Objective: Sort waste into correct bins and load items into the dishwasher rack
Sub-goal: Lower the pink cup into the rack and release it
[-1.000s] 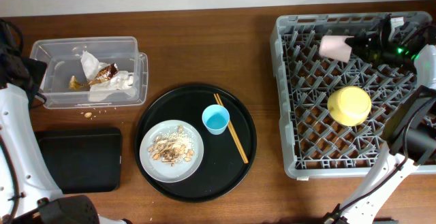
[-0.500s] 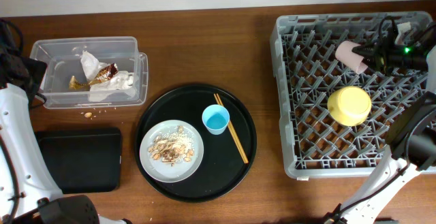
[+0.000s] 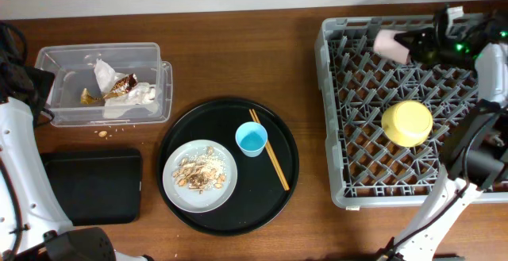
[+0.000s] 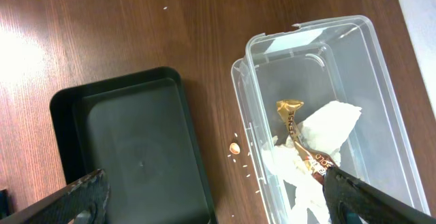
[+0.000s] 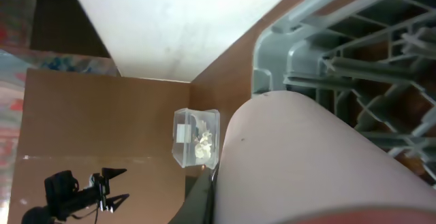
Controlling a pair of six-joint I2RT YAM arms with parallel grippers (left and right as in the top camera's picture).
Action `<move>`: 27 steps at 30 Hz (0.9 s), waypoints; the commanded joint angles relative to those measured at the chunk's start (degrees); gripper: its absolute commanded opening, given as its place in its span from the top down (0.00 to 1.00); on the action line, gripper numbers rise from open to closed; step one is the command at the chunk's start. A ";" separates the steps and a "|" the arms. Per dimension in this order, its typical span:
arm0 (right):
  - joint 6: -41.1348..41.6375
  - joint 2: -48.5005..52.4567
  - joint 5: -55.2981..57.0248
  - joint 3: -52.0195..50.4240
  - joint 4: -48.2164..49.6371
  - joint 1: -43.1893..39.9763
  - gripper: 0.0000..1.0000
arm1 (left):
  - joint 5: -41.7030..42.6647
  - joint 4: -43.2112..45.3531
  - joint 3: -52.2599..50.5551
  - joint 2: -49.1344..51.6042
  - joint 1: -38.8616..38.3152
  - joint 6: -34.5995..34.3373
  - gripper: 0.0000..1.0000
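**Operator:** Where are the big things?

**Spotter:** The dishwasher rack (image 3: pixel 327 110) lies directly under your right gripper (image 3: pixel 410 45). Your right arm reaches along the rack's far edge, wrist pointing toward the table's middle. The large round tray (image 3: pixel 262 205) sits between your two sets of jaws, well apart from both. Your left arm hangs over the table's left end with the left gripper (image 4: pixel 214 180) facing down, jaws spread wide and holding nothing. Below them, the clear tub (image 4: pixel 371 74) lies toward one finger and the shallow black tray (image 4: pixel 129 149) toward the other.

**Operator:** And the small things?

**Spotter:** The grey plate (image 3: pixel 176 191) of food scraps (image 3: pixel 200 174) is on the round tray, far from either gripper. The yellow bowl (image 3: pixel 406 123) sits in the rack, apart from your right jaws. Those jaws are clamped on the small pink cup (image 3: pixel 389 44), which lies sideways beyond the fingertips, above the pegs. The blue cup (image 3: pixel 252 139) and the chopsticks (image 3: pixel 274 164) just beside it share the round tray. Under your left jaws, the tub holds crumpled paper (image 4: pixel 327 125) and a brown-gold wrapper (image 4: pixel 293 125). Several crumbs lie between tub and tray.
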 commanded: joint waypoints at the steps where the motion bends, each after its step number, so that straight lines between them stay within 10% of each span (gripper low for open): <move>1: 1.14 3.85 -0.46 -0.15 0.11 -0.35 0.95 | -0.39 -0.04 0.13 0.28 0.15 -0.35 0.01; 10: 1.62 5.20 22.10 -0.13 -8.04 -2.43 0.86 | -0.39 -0.04 0.13 0.28 0.15 -0.35 0.01; 16: -0.28 4.42 22.56 -0.09 -11.19 -3.43 0.52 | -0.39 -0.04 0.13 0.28 0.15 -0.35 0.01; 27: 6.16 -8.63 44.15 -0.07 -14.71 -5.42 0.48 | -0.39 -0.04 0.13 0.28 0.15 -0.35 0.01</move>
